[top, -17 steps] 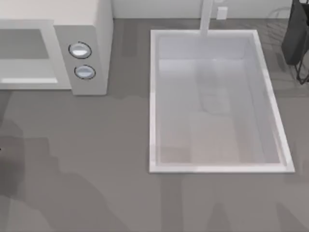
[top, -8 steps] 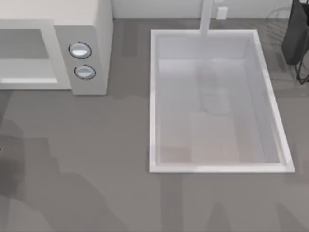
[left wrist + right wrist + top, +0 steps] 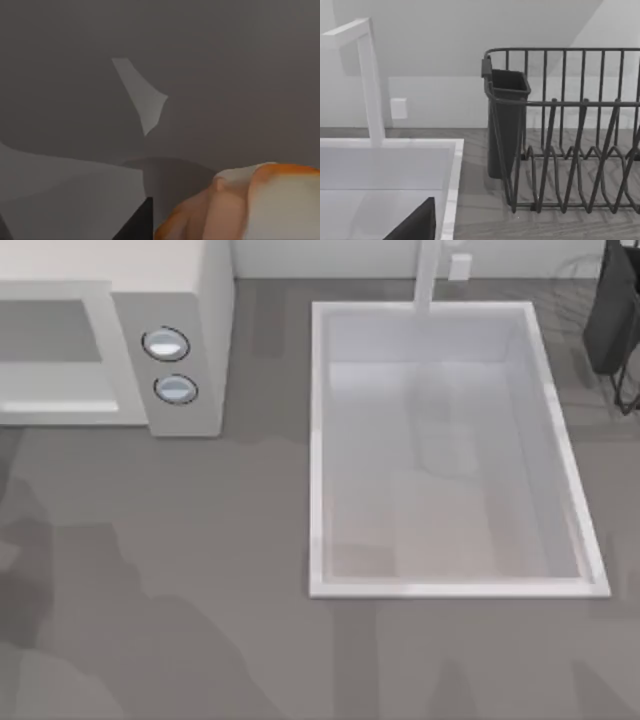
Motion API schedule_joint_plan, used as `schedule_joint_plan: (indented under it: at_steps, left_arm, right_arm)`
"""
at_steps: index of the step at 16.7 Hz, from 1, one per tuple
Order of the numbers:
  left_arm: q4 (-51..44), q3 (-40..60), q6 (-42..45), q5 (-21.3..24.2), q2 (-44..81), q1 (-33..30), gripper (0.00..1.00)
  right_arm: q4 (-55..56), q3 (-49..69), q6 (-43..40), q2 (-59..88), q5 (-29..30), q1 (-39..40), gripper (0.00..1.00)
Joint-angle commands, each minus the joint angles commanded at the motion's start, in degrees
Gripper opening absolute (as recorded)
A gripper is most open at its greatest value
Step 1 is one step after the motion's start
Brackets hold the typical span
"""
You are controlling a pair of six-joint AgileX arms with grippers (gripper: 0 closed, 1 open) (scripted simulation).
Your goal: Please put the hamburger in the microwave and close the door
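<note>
Shifted since a second ago: only shadows on countertop [image 3: 200, 570] below microwave [image 3: 190, 300], hamburger [image 3: 250, 205] close under left wrist camera off microwave, likely soft and light so take by bun sides, jaw state of both grippers untellable.

At the back left of my grey worktop [image 3: 250, 640] stands the large off-white boxy microwave [image 3: 200, 300], its panel with two round silver-blue knobs [image 3: 166, 344] on the side nearer the middle and its grey cavity [image 3: 50, 330] to the left of that panel. To the right of the microwave, set into the worktop, lies the white rectangular sink basin [image 3: 318, 440], with a white faucet [image 3: 370, 90] at its back rim. Right of the basin, at the back corner, stands a dark wire dish rack [image 3: 570, 150] holding a dark cutlery cup [image 3: 506, 120] on its basin side. Below my left wrist, the small round tan-orange hamburger [image 3: 250, 205] rests on the worktop.
</note>
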Motion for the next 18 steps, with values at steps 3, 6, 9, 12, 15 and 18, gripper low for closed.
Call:
schedule_joint_plan:
  at_steps: [3,6,9,12,15,18]
  left_arm:
    - [-6.8,4.2,-0.1,0.0,-2.5,0.0,0.0]
    - [-13.4,8.4,-0.2,0.0,-5.1,-0.1,0.0]
    - [-17.3,10.7,-0.3,0.0,-6.7,-0.2,0.0]
    - [-17.5,10.9,-0.3,0.0,-6.8,-0.2,0.0]
    - [-16.8,10.6,-0.3,0.0,-6.3,-0.2,0.0]
    - [-11.4,9.8,-2.0,0.5,-4.9,0.3,0.0]
  right_arm:
    - [0.0,0.0,0.0,0.0,0.0,0.0,1.0]
    - [0.0,0.0,0.0,0.0,0.0,0.0,1.0]
    - [0.0,0.0,0.0,0.0,0.0,0.0,1.0]
    - [0.0,0.0,0.0,0.0,0.0,0.0,1.0]
    - [0.0,0.0,0.0,0.0,0.0,0.0,1.0]
    - [0.0,0.0,0.0,0.0,0.0,0.0,1.0]
